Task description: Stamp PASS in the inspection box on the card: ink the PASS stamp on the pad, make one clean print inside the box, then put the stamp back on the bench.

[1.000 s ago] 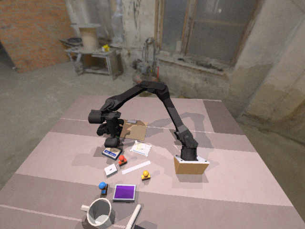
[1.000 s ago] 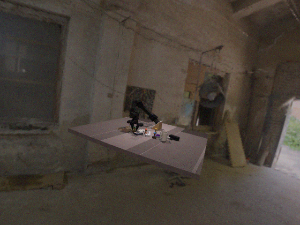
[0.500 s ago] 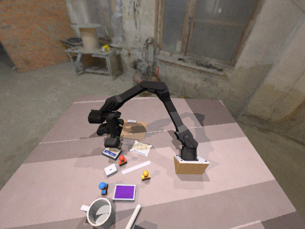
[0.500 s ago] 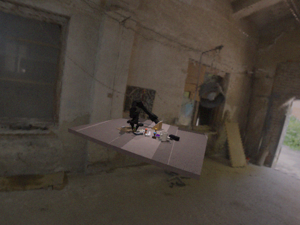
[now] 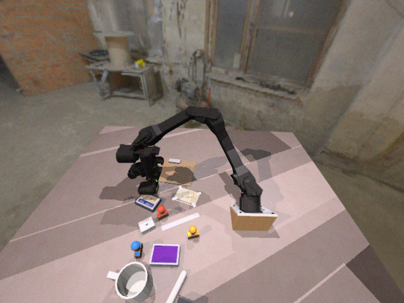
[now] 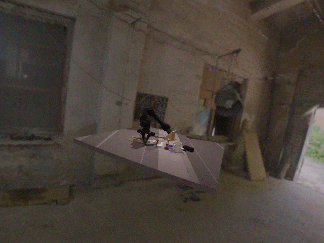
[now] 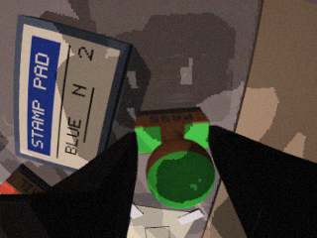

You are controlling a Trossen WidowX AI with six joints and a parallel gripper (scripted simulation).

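Observation:
My gripper [image 5: 156, 187] [image 7: 172, 136] is shut on the green-knobbed PASS stamp [image 7: 180, 174] [image 6: 145, 139]. The stamp is upright, with its brown block marked PASS between the fingertips; whether its base touches the bench is hidden. A flat case labelled STAMP PAD, BLUE [image 5: 148, 202] [image 7: 71, 94] lies close beside the stamp. The card [image 5: 187, 196] [image 7: 173, 220] is taped down at its corners; part of an outlined box shows at the wrist view's bottom edge. An uncovered purple pad [image 5: 165, 254] in a pale frame lies farther toward the front.
Red [image 5: 161, 211], yellow [image 5: 192, 231] and blue [image 5: 136, 247] stamps stand around a white block [image 5: 146, 225] and a white strip [image 5: 180, 221]. A mug [image 5: 134, 281] and a white rod [image 5: 177, 286] are in front. A brown sheet [image 5: 166, 177] [image 7: 287, 59] lies beside the gripper.

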